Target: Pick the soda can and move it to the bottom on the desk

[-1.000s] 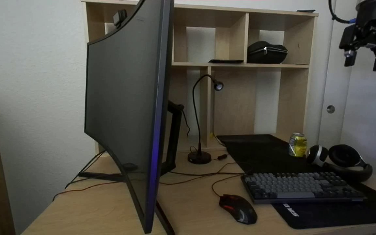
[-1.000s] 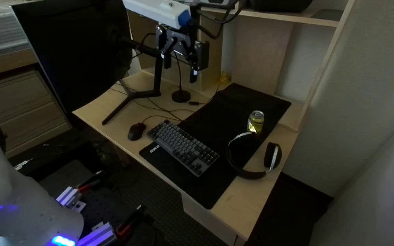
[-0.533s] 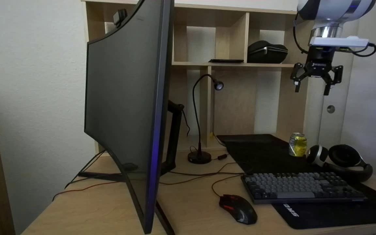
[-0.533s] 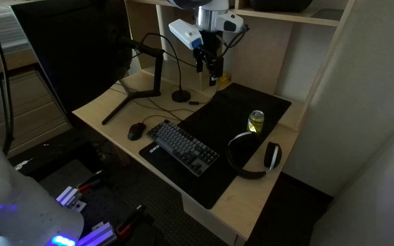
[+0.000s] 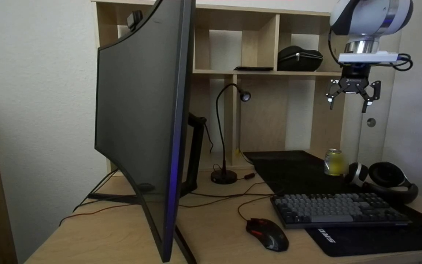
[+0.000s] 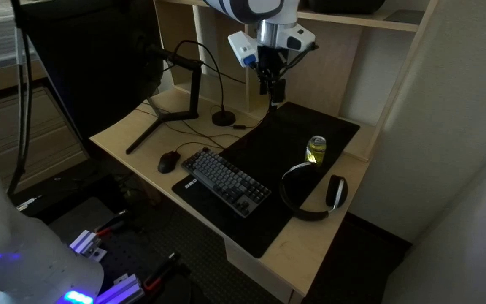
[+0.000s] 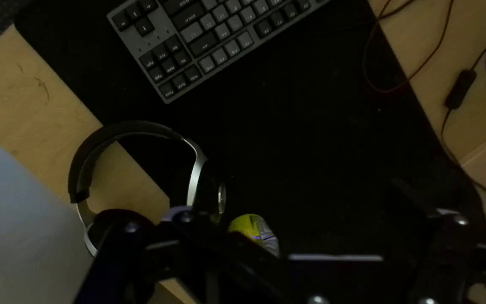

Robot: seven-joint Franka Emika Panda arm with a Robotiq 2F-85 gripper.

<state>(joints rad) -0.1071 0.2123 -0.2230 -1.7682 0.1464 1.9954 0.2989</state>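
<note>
The yellow-green soda can [image 5: 332, 161] stands upright on the black desk mat [image 5: 288, 170] of the light-wood desk [image 5: 218, 231], close to the headphones. It also stands upright in an exterior view [image 6: 315, 151]. In the wrist view the can [image 7: 249, 226] is partly hidden behind a gripper finger. My gripper [image 5: 348, 107] is open and empty, high above the mat and the can, fingers pointing down. In an exterior view the gripper [image 6: 268, 101] hangs above the far part of the mat, toward the lamp side of the can.
Black headphones [image 6: 306, 216] lie beside the can. A keyboard [image 6: 228, 179] and mouse [image 6: 168, 162] sit nearer the front edge. A lamp [image 5: 224, 176], a large monitor [image 5: 141, 110] and a cubby shelf [image 5: 258, 73] stand around the desk. Cables [image 5: 229, 197] cross the wood.
The arm has swung in over the desk, then come lower and a little nearer the can. The gripper has turned to point straight down and stays open. The can has not moved.
</note>
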